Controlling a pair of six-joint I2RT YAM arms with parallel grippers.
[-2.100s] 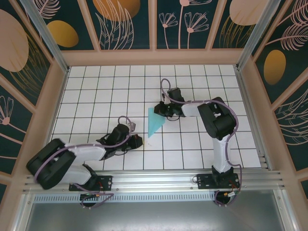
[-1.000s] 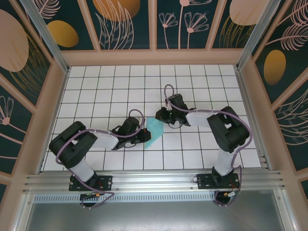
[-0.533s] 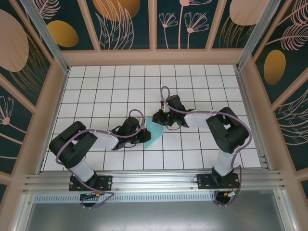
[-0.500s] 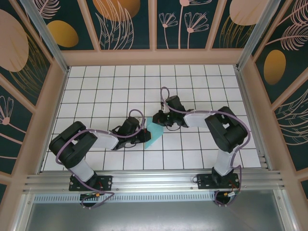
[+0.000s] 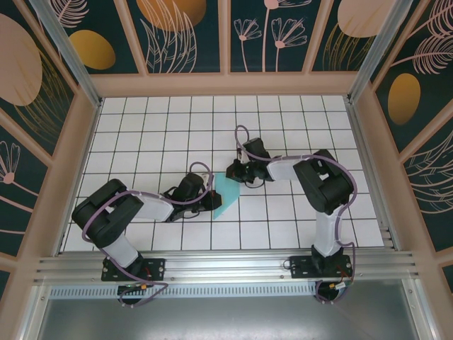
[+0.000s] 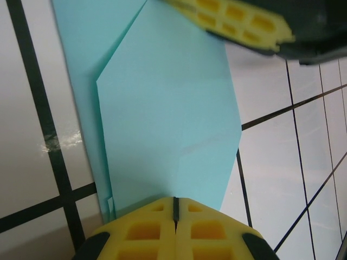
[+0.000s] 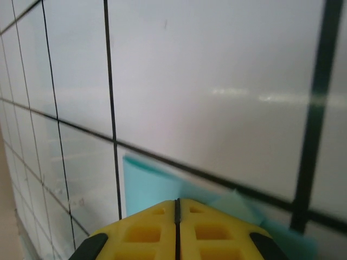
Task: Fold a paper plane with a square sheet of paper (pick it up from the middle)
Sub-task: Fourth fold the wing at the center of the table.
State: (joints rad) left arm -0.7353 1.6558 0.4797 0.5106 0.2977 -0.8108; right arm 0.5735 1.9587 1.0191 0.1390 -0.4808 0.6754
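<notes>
The square sheet of paper (image 5: 226, 195) lies folded on the white tiles as a narrow turquoise shape with creased layers (image 6: 162, 108). My left gripper (image 5: 210, 201) is shut, its yellow pads (image 6: 146, 230) pressed tip-down on the paper's near-left edge. My right gripper (image 5: 234, 172) is slightly open, with its tips resting on the paper's far end (image 7: 149, 187). The right gripper's yellow pads (image 6: 238, 19) show at the top of the left wrist view, across the paper. Neither gripper has paper between its fingers.
Both arms reach low over the tiled floor (image 5: 141, 134) and meet at the middle. Wooden walls (image 5: 226, 83) and metal rails enclose the floor on all sides. Open tiles lie to the far side and to the left and right.
The left gripper came in from the near left onto the paper and has stayed there. The right gripper shifted slightly left at the paper's far end.
</notes>
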